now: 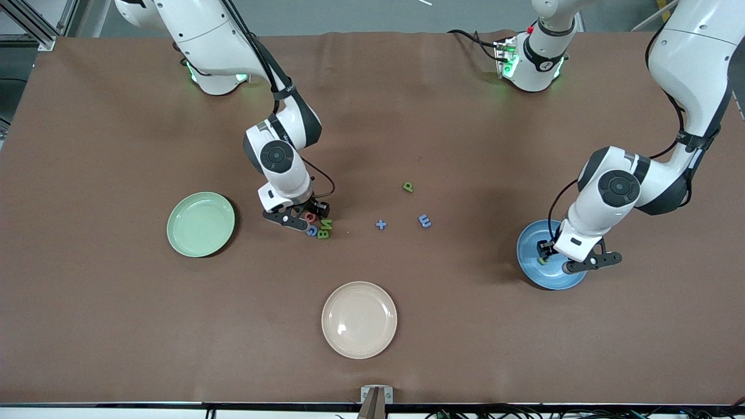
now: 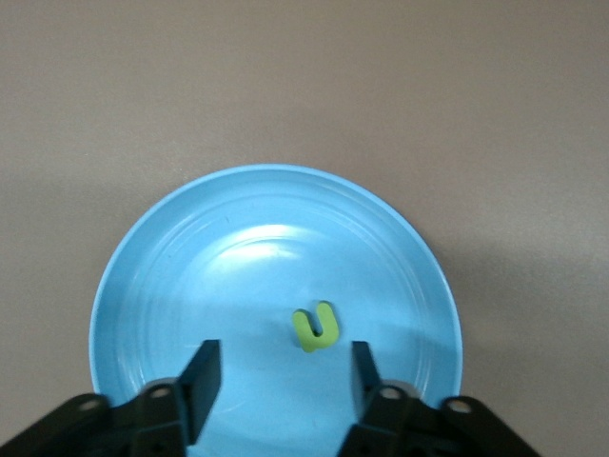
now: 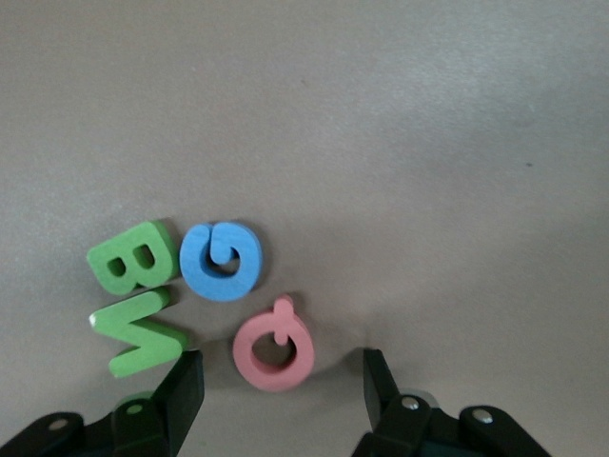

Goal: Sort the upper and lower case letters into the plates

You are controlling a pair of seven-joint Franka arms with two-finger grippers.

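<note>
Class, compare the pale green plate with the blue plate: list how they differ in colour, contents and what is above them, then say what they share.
The pale green plate is empty; the blue plate holds a small yellow-green letter. The green plate lies toward the right arm's end of the table, the blue plate toward the left arm's end. The open left gripper hangs over the blue plate; nothing is over the green one, as the open right gripper is over the pink letter nearby. Both plates are round, shallow and alike in size.
</note>
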